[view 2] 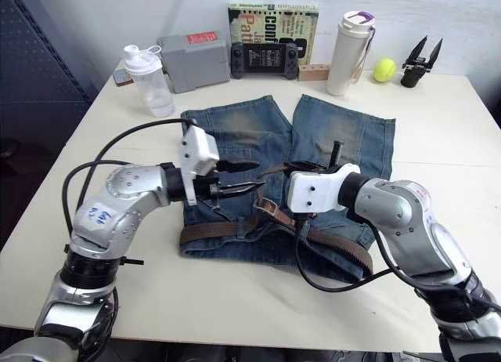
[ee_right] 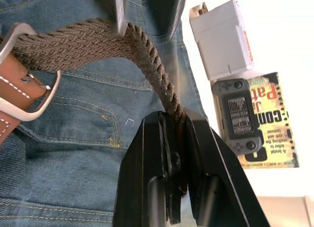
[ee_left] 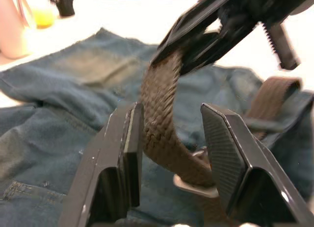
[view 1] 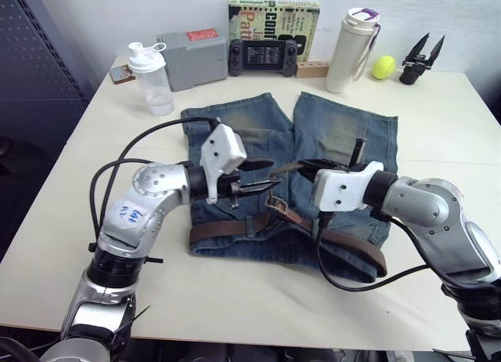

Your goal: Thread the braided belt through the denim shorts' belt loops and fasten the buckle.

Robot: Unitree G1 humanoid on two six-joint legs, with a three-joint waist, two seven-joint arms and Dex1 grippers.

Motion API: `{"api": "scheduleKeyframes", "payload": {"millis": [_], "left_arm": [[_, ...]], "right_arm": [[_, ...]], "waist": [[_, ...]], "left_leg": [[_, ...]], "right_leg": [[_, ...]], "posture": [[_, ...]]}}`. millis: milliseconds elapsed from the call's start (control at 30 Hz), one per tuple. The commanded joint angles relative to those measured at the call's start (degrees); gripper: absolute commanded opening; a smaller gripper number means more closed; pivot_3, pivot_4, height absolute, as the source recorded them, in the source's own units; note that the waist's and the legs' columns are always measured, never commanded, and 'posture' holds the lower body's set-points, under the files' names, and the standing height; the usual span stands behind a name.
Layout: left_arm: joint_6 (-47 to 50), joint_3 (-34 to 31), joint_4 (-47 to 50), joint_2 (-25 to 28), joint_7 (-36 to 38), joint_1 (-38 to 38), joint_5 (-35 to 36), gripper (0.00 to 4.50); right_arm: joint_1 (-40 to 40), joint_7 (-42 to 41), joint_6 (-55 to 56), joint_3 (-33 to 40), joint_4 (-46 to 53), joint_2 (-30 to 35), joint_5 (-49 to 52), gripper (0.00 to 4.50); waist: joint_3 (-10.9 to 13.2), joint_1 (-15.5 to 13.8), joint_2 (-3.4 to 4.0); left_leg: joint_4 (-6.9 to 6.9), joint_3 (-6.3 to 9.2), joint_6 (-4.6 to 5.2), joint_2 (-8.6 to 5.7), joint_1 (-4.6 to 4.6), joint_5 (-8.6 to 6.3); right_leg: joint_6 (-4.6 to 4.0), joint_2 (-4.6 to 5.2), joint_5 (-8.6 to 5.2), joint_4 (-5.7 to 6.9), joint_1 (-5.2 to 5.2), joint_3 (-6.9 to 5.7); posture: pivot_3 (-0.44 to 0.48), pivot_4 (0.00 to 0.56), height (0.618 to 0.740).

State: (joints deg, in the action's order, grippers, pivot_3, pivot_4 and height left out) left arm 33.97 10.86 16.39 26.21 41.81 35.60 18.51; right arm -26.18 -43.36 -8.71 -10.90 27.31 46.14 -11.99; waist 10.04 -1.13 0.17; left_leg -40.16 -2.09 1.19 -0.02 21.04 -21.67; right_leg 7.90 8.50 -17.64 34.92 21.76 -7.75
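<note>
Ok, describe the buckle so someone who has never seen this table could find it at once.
Start at the denim shorts spread in the middle of the table, then follow the braided belt along the waistband nearest the robot. Near the waistband's middle, between the two pincers, sits the buckle: a silver-grey metal frame on a tan stitched leather tab, the only shiny metal on the dark brown weave.

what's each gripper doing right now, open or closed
Left gripper: open, fingers either side of the braided belt.
Right gripper: closed on the braided belt.
</note>
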Motion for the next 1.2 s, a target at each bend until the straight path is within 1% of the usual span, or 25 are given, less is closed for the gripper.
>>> {"api": "scheduleKeyframes", "payload": {"millis": [33, 233, 333, 400, 433, 533, 700, 1000, 1133, 1200], "left_arm": [[-1.69, -0.06, -0.45, -0.56, -1.87, 0.84, -2.24, 2.12], [-1.84, 0.29, -0.91, -0.57, -2.72, 0.65, -4.08, 2.12], [-2.60, 1.40, -1.32, -0.24, -2.37, 0.39, -5.56, 1.35], [-2.63, 1.86, -1.72, -0.38, -2.53, 0.50, -6.25, 0.58], [-2.65, 1.94, -1.82, -0.47, -2.52, 0.53, -6.50, 0.08], [-2.47, 3.07, -2.65, -0.71, -3.08, 0.96, -8.27, 0.03], [-2.00, 3.28, -2.52, -1.89, -3.96, 1.31, -8.91, 0.03], [-0.88, 2.39, -0.88, -3.23, -5.01, -0.32, -8.74, 0.03], [0.08, 1.94, 0.52, -3.46, -5.87, -1.81, -8.44, 0.00], [0.91, 1.00, 1.12, -3.92, -6.68, -2.42, -7.91, 0.00]], "right_arm": [[-1.02, -0.05, 1.29, 0.68, 1.08, -0.55, -0.87, 0.00], [-0.67, -0.21, 1.05, 0.76, 1.59, -1.23, -1.26, 0.00], [-0.65, -0.35, 1.01, 0.79, 1.80, -1.62, -1.38, 0.00], [-0.72, -0.48, 1.11, 0.76, 1.86, -1.85, -1.45, 0.00], [-0.73, -0.53, 1.13, 0.76, 1.87, -1.92, -1.49, 0.00], [-1.02, -0.69, 1.15, 0.61, 2.24, -2.46, -1.57, 0.00], [-1.07, -0.95, 0.31, 0.51, 2.97, -3.33, -1.50, 0.00], [-0.47, -1.48, -7.89, 1.40, 5.81, -6.73, 0.08, 0.00], [0.31, -0.59, -14.47, 4.18, 7.05, -8.84, 2.19, 1.88], [0.51, 0.45, -17.48, 7.52, 6.70, -8.89, 2.70, 2.43]], "waist": [[0.00, -0.04, 0.00], [0.00, -0.08, 0.00], [0.00, -0.19, 0.00], [0.00, -0.14, 0.00], [0.00, -0.12, 0.00], [0.00, -0.10, 0.00], [0.00, -0.16, 0.00], [0.00, -0.16, 0.00], [0.00, -0.11, 0.00], [0.00, -0.10, 0.00]], "left_leg": [[0.00, 0.00, 0.00, 0.00, 0.00, 0.00], [0.00, 0.01, 0.00, 0.00, 0.01, 0.00], [-0.02, 0.01, 0.00, -0.01, 0.02, 0.00], [-0.02, 0.01, 0.00, -0.01, 0.02, 0.00], [-0.02, 0.01, 0.00, -0.01, 0.02, 0.00], [-0.02, 0.01, 0.00, -0.01, 0.02, 0.00], [-0.02, 0.01, 0.00, -0.01, 0.02, 0.00], [-0.02, 0.01, 0.00, -0.02, 0.03, 0.00], [-0.01, 0.03, 0.00, 0.00, 0.01, 0.00], [-0.01, 0.04, 0.00, 0.00, 0.02, 0.00]], "right_leg": [[0.00, 0.00, 0.00, 0.00, 0.00, 0.00], [0.00, 0.01, 0.00, 0.00, 0.00, 0.00], [0.00, 0.02, 0.00, 0.00, 0.00, 0.00], [0.00, 0.02, 0.00, 0.00, 0.00, 0.00], [0.00, 0.01, 0.00, -0.01, 0.00, 0.00], [0.00, 0.01, 0.00, -0.01, 0.00, 0.00], [0.00, 0.01, 0.00, 0.00, 0.00, 0.00], [0.00, 0.01, 0.00, 0.01, 0.00, -0.01], [0.00, 0.01, 0.00, 0.01, 0.02, 0.01], [0.00, 0.01, 0.00, 0.04, 0.04, 0.00]], "posture": [[0.000, 0.150, 0.731], [0.000, 0.150, 0.731], [0.000, 0.150, 0.731], [0.000, 0.150, 0.731], [0.000, 0.150, 0.731], [0.000, 0.150, 0.731], [0.000, 0.150, 0.731], [0.000, 0.150, 0.731], [0.000, 0.150, 0.731], [0.000, 0.150, 0.731]]}}
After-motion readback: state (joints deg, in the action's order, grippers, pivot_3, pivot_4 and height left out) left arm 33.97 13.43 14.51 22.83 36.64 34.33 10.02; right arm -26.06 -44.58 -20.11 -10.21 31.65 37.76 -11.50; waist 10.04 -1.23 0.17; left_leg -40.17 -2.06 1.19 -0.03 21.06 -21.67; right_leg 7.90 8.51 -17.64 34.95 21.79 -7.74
